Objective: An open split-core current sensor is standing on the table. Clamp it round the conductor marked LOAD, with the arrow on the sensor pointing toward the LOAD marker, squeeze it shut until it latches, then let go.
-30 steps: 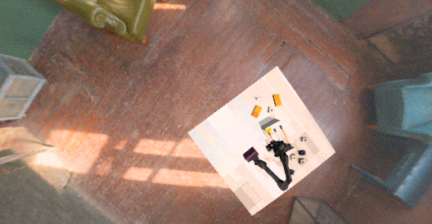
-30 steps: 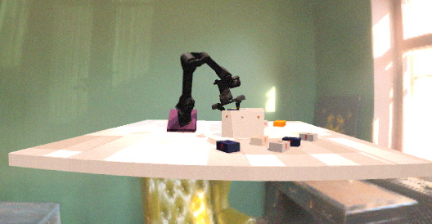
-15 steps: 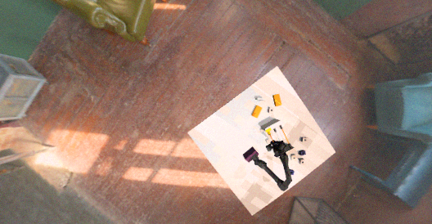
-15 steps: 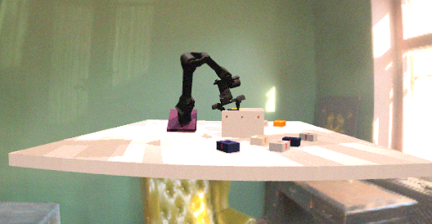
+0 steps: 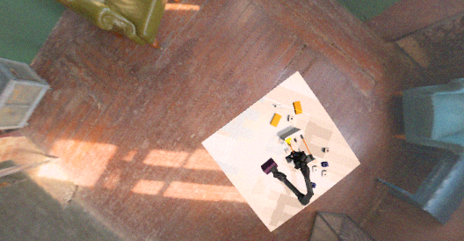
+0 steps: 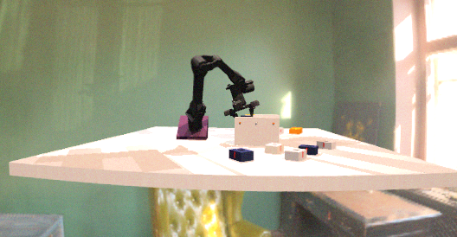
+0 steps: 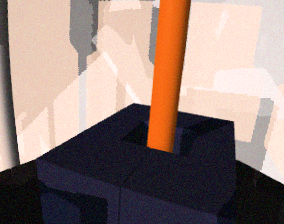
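Note:
The dark blue sensor [image 7: 143, 172] fills the lower part of the wrist view, with a thin seam on its near side. The orange conductor [image 7: 169, 75] runs into the square opening in its top, with sensor body around it. A dark notch shows at the left of that opening; I cannot tell whether the sensor is latched. My gripper [image 5: 300, 156] [image 6: 242, 112] is shut on the sensor, with dark finger parts at both sides in the wrist view. The arrow and the LOAD marker cannot be made out.
A white panel box [image 6: 256, 131] stands close by the gripper. Dark blue blocks [image 6: 241, 155] and white blocks [image 6: 295, 154] lie in front of it. Orange blocks [image 5: 275, 120] [image 6: 295, 131] lie beyond. The arm's purple base [image 5: 269, 166] [image 6: 186, 128] is at the left.

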You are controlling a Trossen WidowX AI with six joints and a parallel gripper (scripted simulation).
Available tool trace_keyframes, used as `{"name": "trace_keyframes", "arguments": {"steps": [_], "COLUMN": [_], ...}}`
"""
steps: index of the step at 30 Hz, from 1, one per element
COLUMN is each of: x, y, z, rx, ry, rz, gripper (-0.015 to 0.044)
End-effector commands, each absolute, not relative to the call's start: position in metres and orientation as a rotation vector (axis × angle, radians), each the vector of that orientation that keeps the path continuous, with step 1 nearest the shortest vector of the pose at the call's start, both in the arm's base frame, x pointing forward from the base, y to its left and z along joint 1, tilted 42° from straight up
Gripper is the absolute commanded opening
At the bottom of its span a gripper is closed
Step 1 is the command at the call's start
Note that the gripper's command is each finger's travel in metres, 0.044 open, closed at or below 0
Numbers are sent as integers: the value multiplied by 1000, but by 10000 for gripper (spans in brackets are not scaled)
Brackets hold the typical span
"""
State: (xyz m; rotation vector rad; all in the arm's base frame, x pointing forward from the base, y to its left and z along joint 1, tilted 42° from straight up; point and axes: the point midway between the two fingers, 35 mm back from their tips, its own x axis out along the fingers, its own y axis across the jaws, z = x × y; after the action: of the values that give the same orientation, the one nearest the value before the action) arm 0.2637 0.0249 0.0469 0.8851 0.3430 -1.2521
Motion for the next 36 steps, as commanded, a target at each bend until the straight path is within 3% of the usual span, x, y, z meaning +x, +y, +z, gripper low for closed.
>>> {"name": "trace_keyframes", "arguments": {"steps": [1, 22, 26, 36], "x": [264, 264, 264, 262], "y": [25, 25, 26, 25], "z": [47, 47, 48, 48], "rx": [885, 885, 882, 873], "ry": [343, 343, 352, 353], "rz": [-1252, -1252, -1269, -1268], "gripper": [250, 110, 5, 0]}}
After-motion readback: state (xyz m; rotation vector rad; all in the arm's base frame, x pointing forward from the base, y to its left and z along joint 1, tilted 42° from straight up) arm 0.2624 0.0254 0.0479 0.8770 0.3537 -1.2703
